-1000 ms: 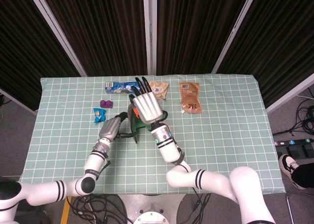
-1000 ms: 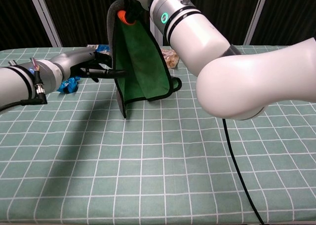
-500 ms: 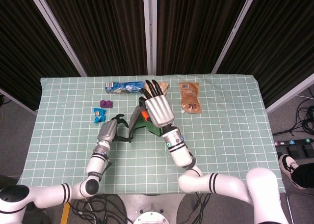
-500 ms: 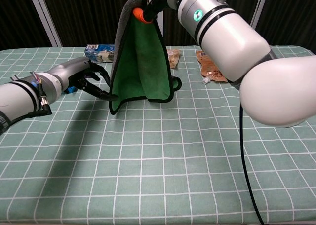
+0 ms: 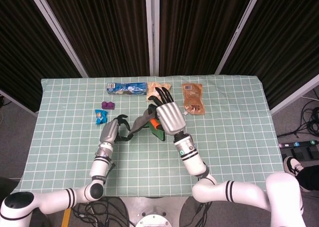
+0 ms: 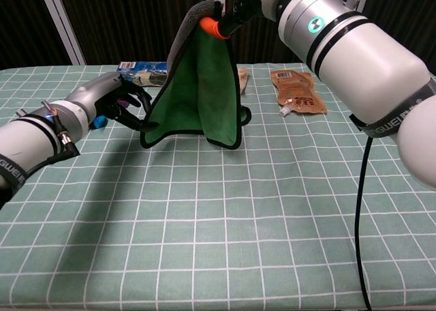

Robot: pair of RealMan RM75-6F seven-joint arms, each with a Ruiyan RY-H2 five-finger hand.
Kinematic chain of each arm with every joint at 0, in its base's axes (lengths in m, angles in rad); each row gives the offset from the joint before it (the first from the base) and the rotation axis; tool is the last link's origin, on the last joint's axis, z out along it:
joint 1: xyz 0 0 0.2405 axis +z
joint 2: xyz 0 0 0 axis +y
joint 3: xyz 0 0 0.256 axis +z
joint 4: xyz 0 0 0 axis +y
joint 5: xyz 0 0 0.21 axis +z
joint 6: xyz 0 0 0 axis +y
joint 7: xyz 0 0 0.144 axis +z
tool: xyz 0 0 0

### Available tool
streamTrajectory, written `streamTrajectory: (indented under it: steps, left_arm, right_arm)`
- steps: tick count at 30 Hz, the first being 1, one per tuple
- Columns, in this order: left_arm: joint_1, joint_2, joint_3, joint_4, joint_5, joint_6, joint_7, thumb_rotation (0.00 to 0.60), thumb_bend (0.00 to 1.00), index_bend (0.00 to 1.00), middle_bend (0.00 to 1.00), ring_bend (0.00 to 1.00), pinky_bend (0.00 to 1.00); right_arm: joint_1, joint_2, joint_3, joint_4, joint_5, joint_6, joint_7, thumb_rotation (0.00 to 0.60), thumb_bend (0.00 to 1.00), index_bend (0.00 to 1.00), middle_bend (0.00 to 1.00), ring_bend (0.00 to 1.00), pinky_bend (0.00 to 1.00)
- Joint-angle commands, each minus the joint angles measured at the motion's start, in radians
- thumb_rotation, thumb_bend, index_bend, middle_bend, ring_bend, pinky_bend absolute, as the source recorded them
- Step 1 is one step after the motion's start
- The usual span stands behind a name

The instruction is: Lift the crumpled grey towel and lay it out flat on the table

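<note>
Hanging from the right hand point(image 6: 235, 14), the towel point(image 6: 197, 86) shows its green inner face and grey outer in both views; its lower edge touches the worktop point(image 6: 218, 222). Head view shows much of it between the left hand and the right hand point(image 5: 169, 115), whose fingers point(image 6: 225, 23) pinch the top corner. Left hand point(image 6: 116, 99) has fingers curled on the lower left corner. Behind, near the far edge: blue box point(image 5: 124, 87), brown pouch point(image 5: 193, 98), purple item point(image 5: 107, 105), blue wrapper point(image 5: 101, 116). Near half of the worktop is open.
</note>
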Motion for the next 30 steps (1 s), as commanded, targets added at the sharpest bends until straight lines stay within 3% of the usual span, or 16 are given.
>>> streamTrajectory:
  steps: [1,6,12,19,23,30]
  left_arm:
    - [0.012,0.0,-0.005,0.0,0.019,0.001,-0.022,0.6,0.38,0.73,0.37,0.26,0.32]
    - [0.04,0.054,0.006,-0.059,0.086,0.003,-0.056,0.6,0.47,0.81,0.43,0.31,0.32]
    - [0.073,0.172,0.029,-0.173,0.2,0.04,-0.05,0.6,0.48,0.82,0.43,0.31,0.32]
    - [0.056,0.307,-0.008,-0.282,0.231,0.033,0.01,0.6,0.48,0.82,0.43,0.31,0.32]
    - [0.023,0.318,-0.042,-0.253,0.219,0.054,0.073,0.6,0.48,0.82,0.43,0.31,0.32]
    - [-0.044,0.26,-0.123,-0.099,0.199,0.126,0.129,0.6,0.48,0.82,0.43,0.31,0.31]
  right_arm:
    - [-0.014,0.017,0.0,-0.027,0.009,-0.005,0.017,0.6,0.44,0.81,0.26,0.02,0.0]
    - [-0.055,0.071,-0.013,-0.086,0.002,0.001,0.055,0.6,0.44,0.81,0.26,0.02,0.0]
    - [-0.11,0.177,-0.024,-0.176,-0.012,-0.02,0.145,0.6,0.44,0.81,0.26,0.02,0.0]
    - [-0.12,0.267,0.017,-0.203,0.062,-0.122,0.269,0.6,0.43,0.81,0.26,0.01,0.0]
    - [-0.103,0.29,0.046,-0.172,0.103,-0.203,0.354,0.6,0.41,0.81,0.26,0.01,0.0]
    - [-0.061,0.294,0.098,-0.057,0.089,-0.268,0.486,0.6,0.41,0.81,0.26,0.0,0.0]
